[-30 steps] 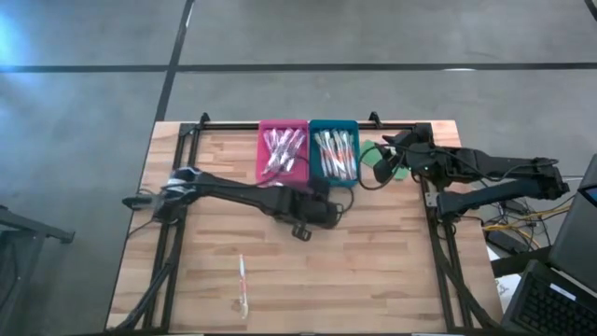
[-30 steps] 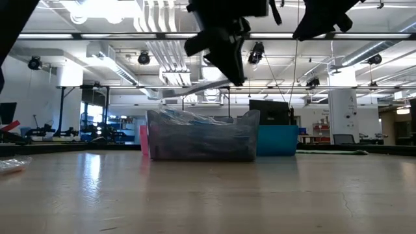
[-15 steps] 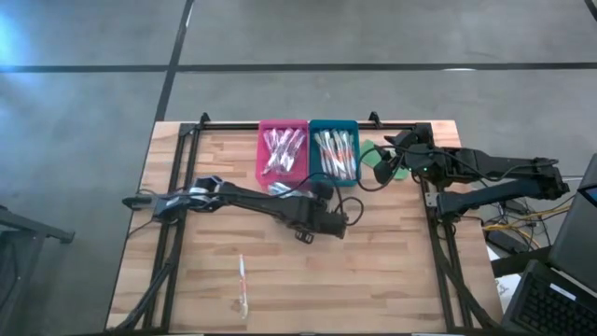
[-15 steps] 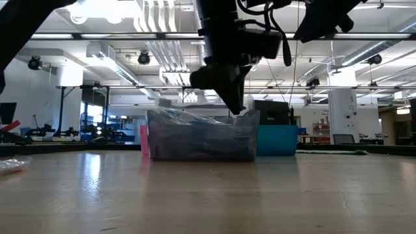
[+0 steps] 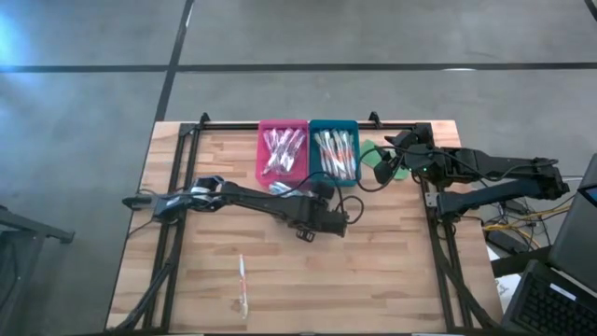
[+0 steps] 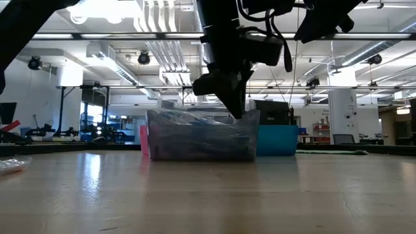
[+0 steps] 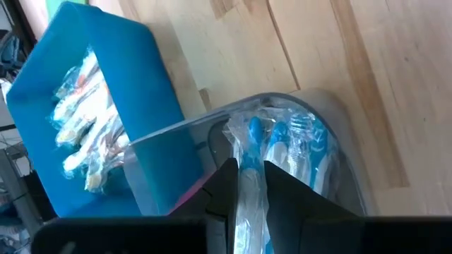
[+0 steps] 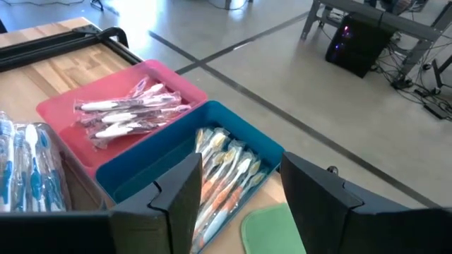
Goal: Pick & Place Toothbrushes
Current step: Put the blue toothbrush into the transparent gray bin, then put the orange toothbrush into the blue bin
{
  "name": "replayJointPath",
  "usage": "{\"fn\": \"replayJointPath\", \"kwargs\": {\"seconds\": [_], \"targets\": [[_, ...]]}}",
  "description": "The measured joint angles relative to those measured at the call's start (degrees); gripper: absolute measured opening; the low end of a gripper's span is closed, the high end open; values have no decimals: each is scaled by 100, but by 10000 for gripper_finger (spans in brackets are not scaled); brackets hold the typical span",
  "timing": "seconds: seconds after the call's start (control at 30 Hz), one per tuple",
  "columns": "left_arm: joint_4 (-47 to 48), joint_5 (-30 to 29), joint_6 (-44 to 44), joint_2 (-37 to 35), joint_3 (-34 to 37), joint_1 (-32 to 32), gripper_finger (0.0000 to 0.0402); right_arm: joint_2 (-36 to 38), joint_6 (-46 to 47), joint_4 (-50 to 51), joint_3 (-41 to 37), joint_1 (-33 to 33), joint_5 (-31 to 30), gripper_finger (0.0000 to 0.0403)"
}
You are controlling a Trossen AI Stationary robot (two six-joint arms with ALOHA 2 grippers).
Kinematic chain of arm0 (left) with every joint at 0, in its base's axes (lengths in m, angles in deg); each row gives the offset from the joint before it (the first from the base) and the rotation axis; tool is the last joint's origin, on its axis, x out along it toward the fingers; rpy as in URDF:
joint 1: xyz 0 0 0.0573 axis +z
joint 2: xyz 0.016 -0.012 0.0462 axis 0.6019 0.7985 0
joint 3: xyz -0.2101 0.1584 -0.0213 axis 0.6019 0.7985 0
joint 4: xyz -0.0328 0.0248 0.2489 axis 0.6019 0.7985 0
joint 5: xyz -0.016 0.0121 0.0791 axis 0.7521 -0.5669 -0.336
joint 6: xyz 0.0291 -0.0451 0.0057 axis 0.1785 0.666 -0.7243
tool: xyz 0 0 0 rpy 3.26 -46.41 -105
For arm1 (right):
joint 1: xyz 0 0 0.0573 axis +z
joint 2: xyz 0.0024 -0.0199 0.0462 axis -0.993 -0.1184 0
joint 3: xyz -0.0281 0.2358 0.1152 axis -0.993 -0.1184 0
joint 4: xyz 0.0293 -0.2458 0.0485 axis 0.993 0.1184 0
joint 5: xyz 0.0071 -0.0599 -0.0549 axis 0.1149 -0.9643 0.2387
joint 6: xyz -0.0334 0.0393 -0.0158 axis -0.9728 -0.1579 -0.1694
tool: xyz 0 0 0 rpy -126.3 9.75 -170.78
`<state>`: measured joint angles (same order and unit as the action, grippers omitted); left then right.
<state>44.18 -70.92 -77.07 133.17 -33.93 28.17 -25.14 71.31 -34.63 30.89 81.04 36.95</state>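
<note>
A clear tray (image 5: pixel 283 189) of blue-accented toothbrushes stands on the table just in front of a pink tray (image 5: pixel 282 149) and a blue tray (image 5: pixel 334 154), both filled with wrapped toothbrushes. My left gripper (image 5: pixel 315 193) hangs over the clear tray's right end (image 6: pixel 247 120), shut on one wrapped toothbrush (image 7: pixel 252 141). A single wrapped toothbrush (image 5: pixel 242 285) lies flat near the table's near edge. My right gripper (image 5: pixel 384 159) waits open by the far right, above a flat green piece (image 5: pixel 373 159). My left gripper (image 7: pixel 248 180) pinches a blue-accented wrapped toothbrush between its two fingers (image 7: pixel 224 185), which lie along its length. The blue head end (image 7: pixel 253 132) sticks out past the fingertips, over the clear tray's rim (image 7: pixel 325 106). The fingers come from above, slanting down. The toothbrush is lifted clear of the table.
Black frame rails run along the table's left, right and far edges. The green piece (image 8: pixel 272 226) lies right of the blue tray (image 8: pixel 141 176). Bare wood stretches across the near half of the table. Cables hang off the right arm.
My left gripper has moved toward the table's right and come down to the clear tray's right end, turning from a tilt to point more steeply down. It has stayed shut throughout. The right arm has kept still.
</note>
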Motion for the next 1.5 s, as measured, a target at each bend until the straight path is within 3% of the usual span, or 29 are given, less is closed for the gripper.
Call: {"fn": "replayJointPath", "kwargs": {"seconds": [0.27, 0.57, 0.67, 0.8, 0.93, 1.1, 1.17, 1.4, 1.5], "targets": [[52, -15, -188, -7, 0, 13, 69, 0, -7, 2, 0, 1, 0, 169], [55, -12, -212, -7, -7, 22, 164, 0, -18, 2, 0, 1, -2, 171], [186, -350, -446, -17, -40, 22, 178, 0, -11, 3, 0, 1, -1, 180], [827, -1261, -286, -97, -296, -44, 181, 0, -4, 29, 0, 1, -2, 191], [1776, -1426, 353, -342, -689, -109, 181, 0, -4, 37, 0, -1, 0, 199], [3057, -1202, 1454, -632, -1196, -187, 181, -4, -20, 43, 0, 1, -1, 198], [3049, -1045, 1801, -819, -1232, -221, 181, -4, -20, 45, 0, 1, 0, 193], [3057, 536, 2479, -1527, -1119, -490, 181, -9, -4, 129, 0, 1, 4, 174], [3057, 911, 2555, -1743, -1089, -745, 177, -9, -4, 130, 0, 1, 4, 168]]}}
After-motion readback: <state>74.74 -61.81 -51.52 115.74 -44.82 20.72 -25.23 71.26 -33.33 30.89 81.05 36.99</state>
